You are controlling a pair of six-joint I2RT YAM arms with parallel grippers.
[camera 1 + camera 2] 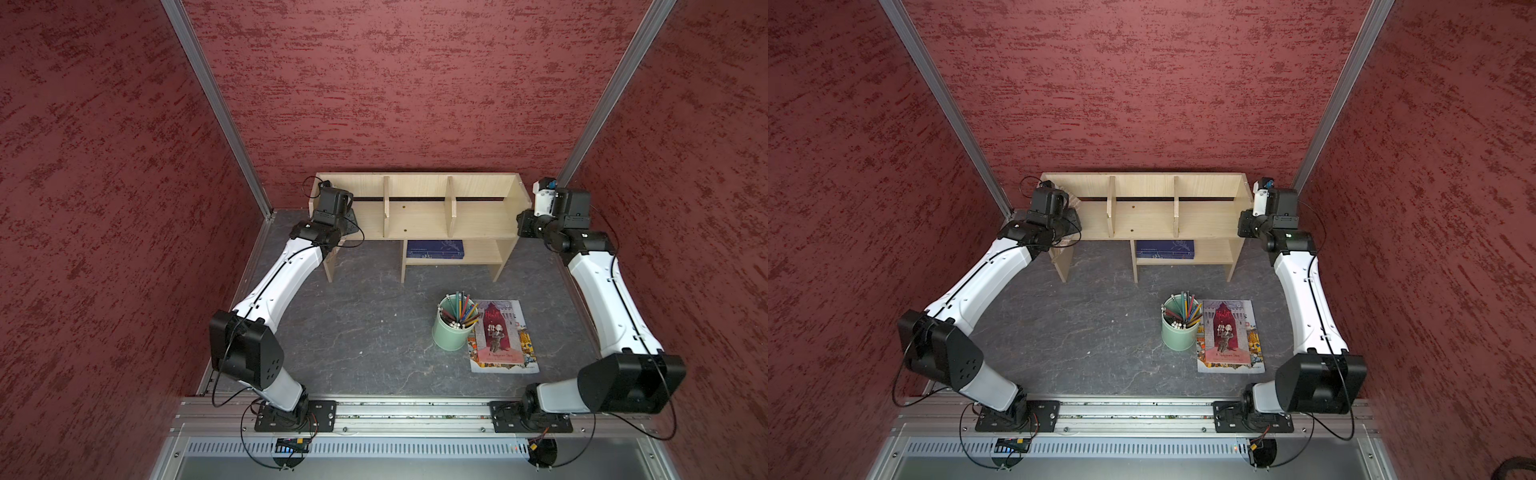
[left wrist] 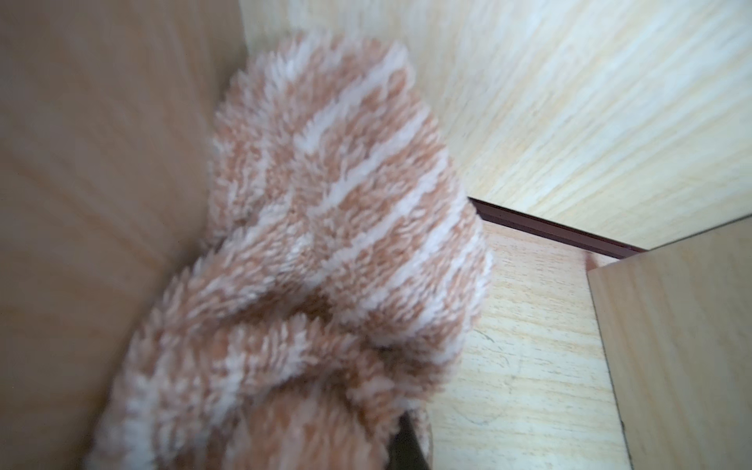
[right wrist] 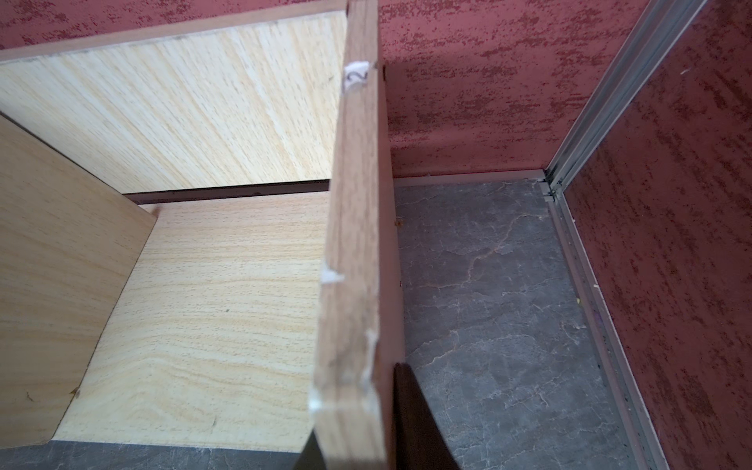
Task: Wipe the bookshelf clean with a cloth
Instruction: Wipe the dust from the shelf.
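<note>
Evidently soft and light, the cloth bunches in the closed left jaws. The right jaws pinch the stiff bookshelf by its right end.

Soft even light, faint shadows; top views sharp; cloth blurry nr left-wrist lens.

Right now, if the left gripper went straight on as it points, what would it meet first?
Probably the bookshelf corner, side panel meeting back panel; its held cloth bunches against it. Depth unclear.
</note>
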